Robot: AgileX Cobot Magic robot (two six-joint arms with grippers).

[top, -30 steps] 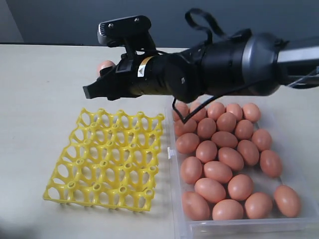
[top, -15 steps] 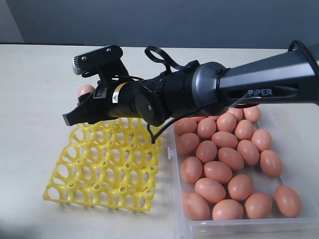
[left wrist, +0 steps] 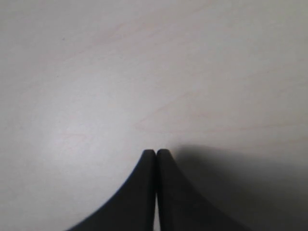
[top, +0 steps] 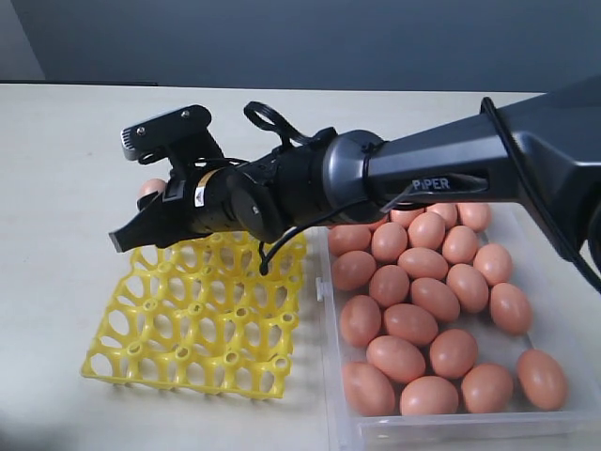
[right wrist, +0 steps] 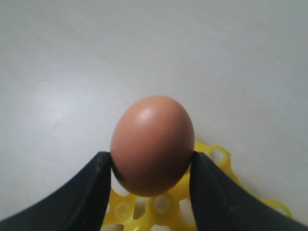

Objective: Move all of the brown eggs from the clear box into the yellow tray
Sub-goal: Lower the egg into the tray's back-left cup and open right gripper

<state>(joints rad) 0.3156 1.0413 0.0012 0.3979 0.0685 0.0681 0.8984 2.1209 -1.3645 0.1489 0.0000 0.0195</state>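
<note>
Your right gripper (right wrist: 151, 161) pinched one brown egg (right wrist: 153, 142) over the far left corner of the yellow tray (top: 183, 366); your left gripper (left wrist: 157, 153) sat pressed together.

The yellow tray (top: 178, 331) has near cups open from above — the right arm (top: 441, 174) overhangs its far rows.

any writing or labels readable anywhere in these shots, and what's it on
"PiPER": white letters on the dark shell of the right arm.
Small white and yellow sticker near that arm's wrist: too small to read.
Both wrist views show no text.
</note>
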